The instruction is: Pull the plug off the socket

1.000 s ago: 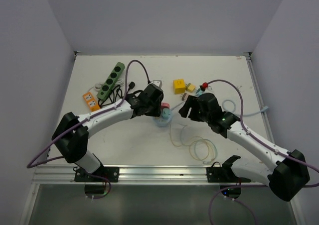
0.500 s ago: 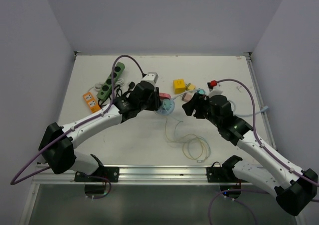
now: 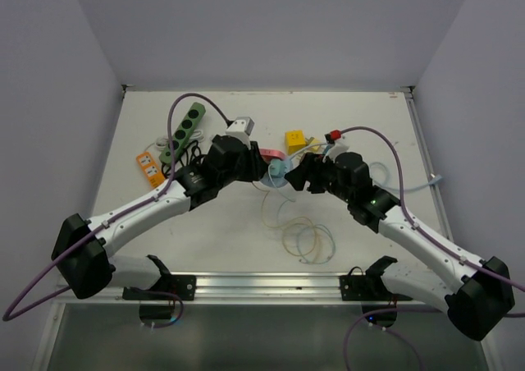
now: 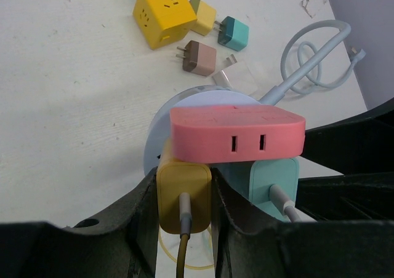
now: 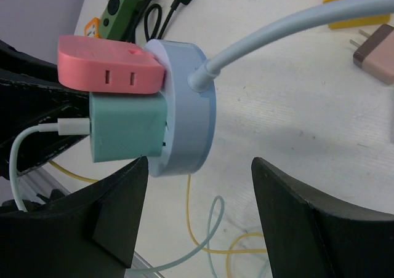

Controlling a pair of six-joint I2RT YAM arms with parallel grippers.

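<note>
A round pale-blue socket [image 5: 188, 106] on a blue cable is held up off the table. Pink [image 5: 108, 63], teal [image 5: 126, 127] and yellow [image 4: 183, 186] plugs are all plugged into it. My left gripper [image 4: 183, 195] is shut on the yellow plug, one finger on each side of it. My right gripper [image 5: 200, 164] is open just in front of the socket's rim, its fingers wide apart and gripping nothing. From above, the socket [image 3: 279, 174] sits between the left gripper [image 3: 261, 167] and the right gripper [image 3: 299, 174].
A green power strip [image 3: 182, 131] and an orange adaptor [image 3: 148, 167] lie at the back left. A yellow cube adaptor [image 4: 161, 13] with small brown [image 4: 199, 58] and teal [image 4: 234, 33] plugs lies behind the socket. Yellow and pale cable loops [image 3: 305, 238] trail on the table.
The left arm has carried the socket and its plugs up and towards the back. The right gripper has moved left, up to the socket, and opened slightly.
</note>
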